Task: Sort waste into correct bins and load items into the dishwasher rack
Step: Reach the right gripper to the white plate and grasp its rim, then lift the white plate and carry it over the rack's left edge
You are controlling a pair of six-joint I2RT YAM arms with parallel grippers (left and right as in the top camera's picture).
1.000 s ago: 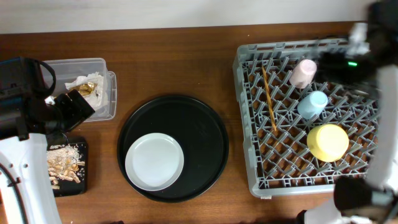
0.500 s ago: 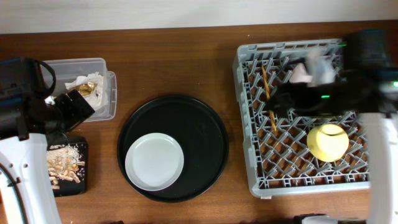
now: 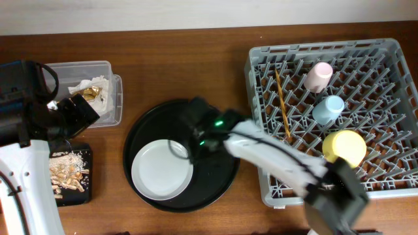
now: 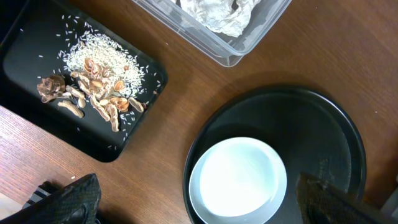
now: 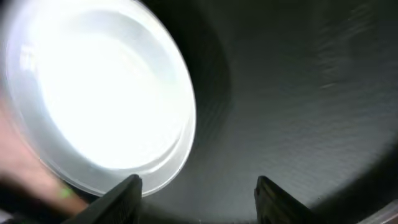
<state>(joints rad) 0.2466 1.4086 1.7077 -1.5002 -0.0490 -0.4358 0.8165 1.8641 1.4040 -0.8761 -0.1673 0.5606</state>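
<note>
**Right gripper over the round tray, beside the plate; left gripper wide open by the bins**

Clock directions are taken from the overhead view, with 12 o'clock at the top edge.

The pale grey round plate (image 3: 162, 170) is seen lying flat on the large round black serving tray (image 3: 151, 124), in the tray's 7 o'clock part. The right gripper (image 3: 198, 134) is held over the tray at the plate's 1 o'clock edge. In the right wrist view its jaws are seen partly apart, with only bare tray surface between them and nothing gripped. One finger (image 5: 124, 193) is seen just beside the plate's rim, but it cannot be told whether they touch.

The left gripper (image 4: 198, 190) is held wide open and empty, above the table at the tray's 9 o'clock side.

The clear plastic tub (image 3: 108, 68) is placed at the tray's 10 o'clock, with crumpled white paper (image 3: 78, 86) and a gold foil wrapper (image 3: 93, 93) inside it. The shallow black tray (image 4: 31, 37) is set at 9 o'clock, and loose white rice (image 4: 106, 56) and brownish food scraps (image 4: 93, 93) are spread on it.

The dishwasher rack (image 3: 261, 183) is found at the tray's 3 o'clock. Within the rack, the pink cup (image 3: 319, 76) is placed at 12 o'clock, the light blue cup (image 3: 328, 109) near the middle, the small yellow dish (image 3: 344, 149) at 5 o'clock, and the wooden chopsticks (image 3: 282, 104) are laid along the 9 o'clock side.
</note>
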